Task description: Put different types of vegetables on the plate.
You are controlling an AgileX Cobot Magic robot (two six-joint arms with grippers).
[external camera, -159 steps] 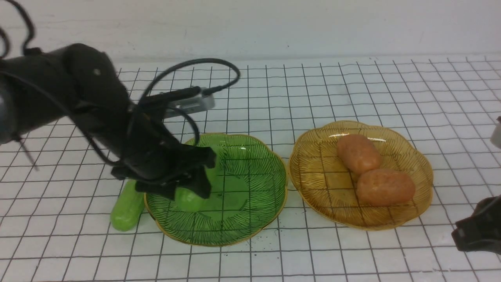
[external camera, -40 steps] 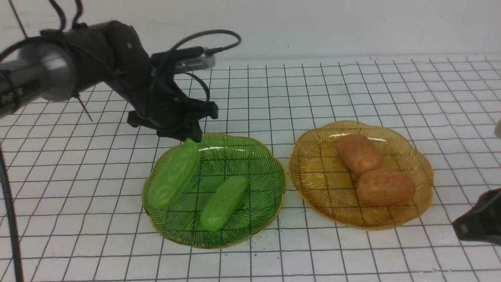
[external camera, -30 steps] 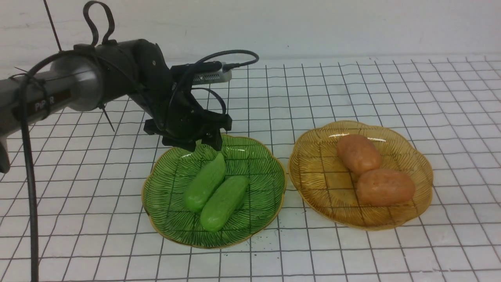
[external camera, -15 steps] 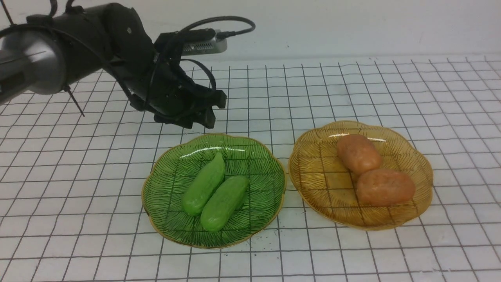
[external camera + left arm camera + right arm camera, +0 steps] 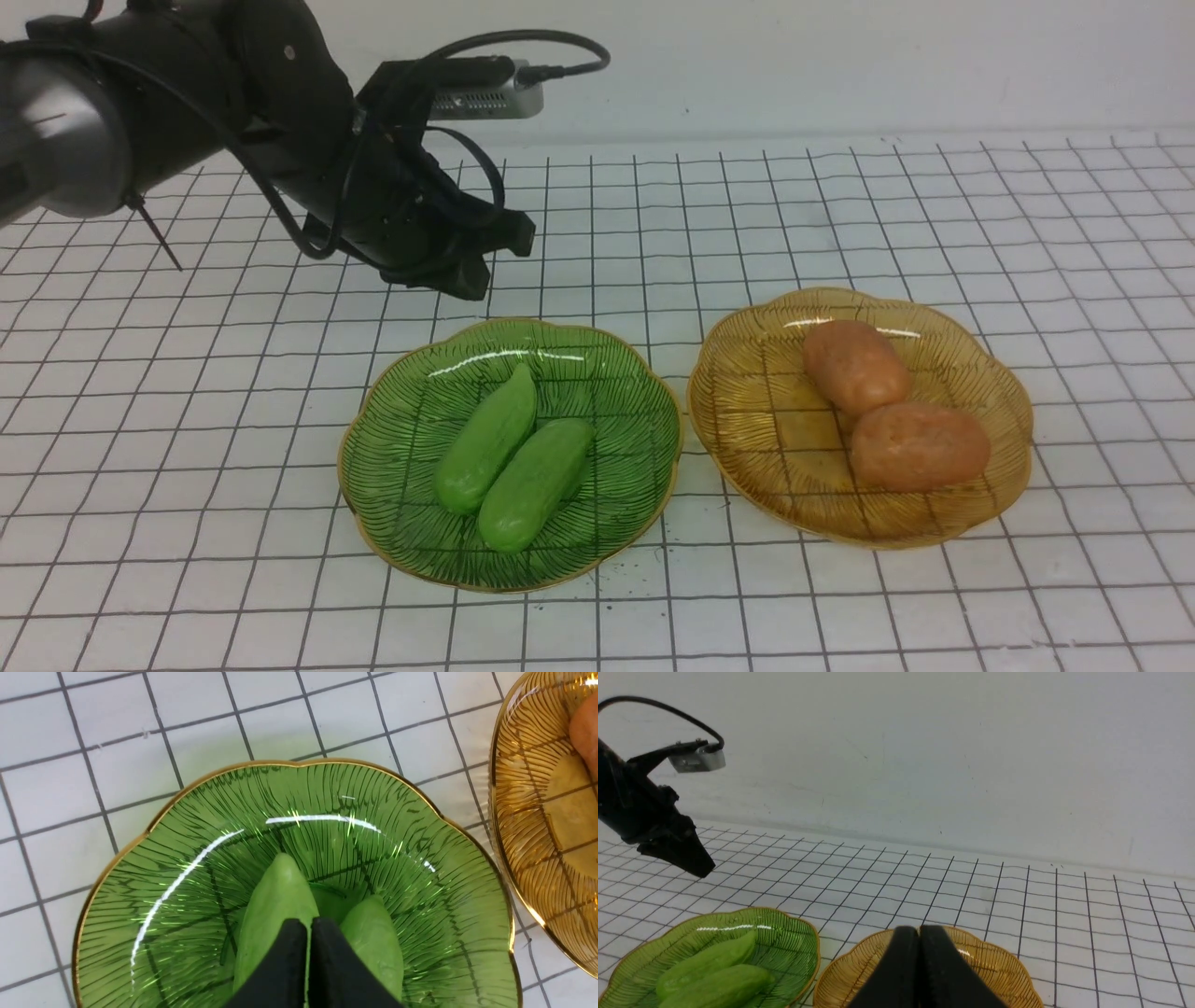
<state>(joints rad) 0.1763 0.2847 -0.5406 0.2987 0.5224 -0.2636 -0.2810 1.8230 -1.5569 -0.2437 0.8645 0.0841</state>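
Two light-green cucumbers [image 5: 487, 439] [image 5: 535, 483] lie side by side in the green glass plate [image 5: 392, 541]. Two orange-brown potatoes [image 5: 854, 366] [image 5: 920, 446] lie in the amber glass plate [image 5: 738, 373]. My left gripper [image 5: 471, 278] hangs shut and empty, above and behind the green plate. In the left wrist view its closed fingers [image 5: 308, 926] point over the cucumbers [image 5: 275, 891] [image 5: 373, 924]. My right gripper [image 5: 919, 933] is out of the front view. In its own view it is shut and empty, in front of the amber plate [image 5: 994, 966].
The plates stand close together on a white table with a black grid [image 5: 840, 215]. A white wall [image 5: 840, 65] runs along the back. The left arm's cable [image 5: 523, 42] loops above the wrist camera.
My left gripper lowered the second cucumber beside the first on the green plate, let go, shut, and rose up and back. The right gripper left the front view.
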